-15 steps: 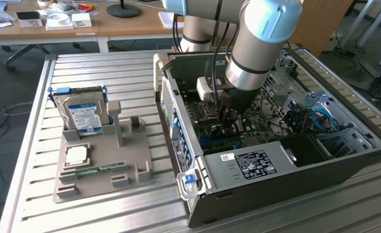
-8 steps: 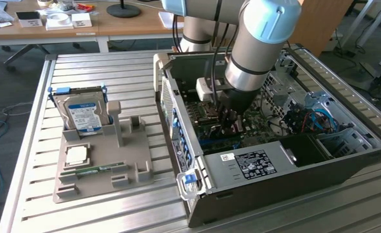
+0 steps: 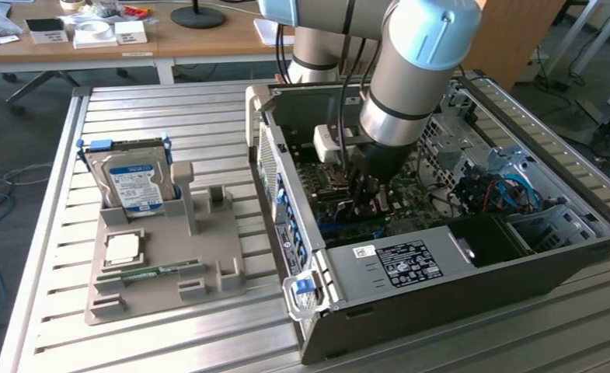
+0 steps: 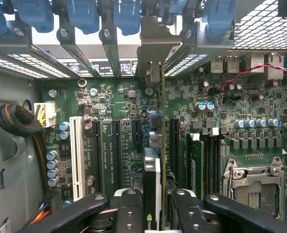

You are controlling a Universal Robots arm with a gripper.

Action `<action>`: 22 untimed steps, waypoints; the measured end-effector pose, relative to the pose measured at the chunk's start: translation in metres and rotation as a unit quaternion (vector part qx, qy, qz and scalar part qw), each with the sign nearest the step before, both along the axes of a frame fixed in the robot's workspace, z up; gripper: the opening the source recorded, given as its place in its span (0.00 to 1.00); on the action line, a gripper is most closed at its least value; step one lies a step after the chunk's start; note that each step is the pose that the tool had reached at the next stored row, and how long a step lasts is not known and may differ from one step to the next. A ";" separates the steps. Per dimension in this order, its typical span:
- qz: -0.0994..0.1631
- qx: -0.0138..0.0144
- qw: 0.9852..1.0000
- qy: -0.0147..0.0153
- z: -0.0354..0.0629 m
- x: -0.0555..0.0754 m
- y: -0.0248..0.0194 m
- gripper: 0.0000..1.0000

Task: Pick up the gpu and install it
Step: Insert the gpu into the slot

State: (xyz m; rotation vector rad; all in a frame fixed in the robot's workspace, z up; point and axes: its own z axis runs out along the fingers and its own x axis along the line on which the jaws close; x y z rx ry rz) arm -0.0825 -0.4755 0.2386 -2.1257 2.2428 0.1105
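In the wrist view the gpu (image 4: 152, 179) stands edge-on between my two black fingers (image 4: 129, 211), and my gripper (image 4: 155, 216) is shut on it. Its silver bracket (image 4: 153, 43) sits against the case's rear slot openings, under the blue clips (image 4: 80, 14). The card stands over the green motherboard (image 4: 119, 102), in line with the black expansion slots. I cannot tell whether its edge is down in a slot. In the exterior view my gripper (image 3: 367, 198) reaches down into the open computer case (image 3: 440, 272), and the arm hides most of the card.
A white slot (image 4: 76, 155), a seated memory stick (image 4: 196, 160) and the processor socket (image 4: 252, 179) flank the card. Left of the case, a grey holder (image 3: 206, 268) carries a hard drive (image 3: 134, 183), a processor chip (image 3: 123, 249) and a green memory stick (image 3: 155, 272). Cables (image 3: 502, 194) lie inside the case.
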 end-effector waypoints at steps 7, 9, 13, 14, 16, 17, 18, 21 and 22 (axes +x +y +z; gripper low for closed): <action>0.000 0.000 1.000 0.000 0.0007 0.000 0.0001 0.27; 0.000 0.001 1.000 0.000 0.0010 0.000 0.0002 0.27; 0.000 0.000 1.000 0.000 0.0016 0.000 0.0000 0.27; 0.000 0.000 1.000 0.000 0.0015 0.000 0.0000 0.27; 0.000 0.000 1.000 0.000 0.0008 0.000 -0.0002 0.27; 0.000 -0.001 1.000 0.000 0.0004 0.000 -0.0003 0.27; 0.000 -0.001 1.000 0.000 0.0000 0.000 -0.0003 0.27; 0.000 0.000 1.000 0.000 -0.0011 0.000 -0.0002 0.27; 0.000 0.000 1.000 0.000 -0.0012 0.000 -0.0002 0.27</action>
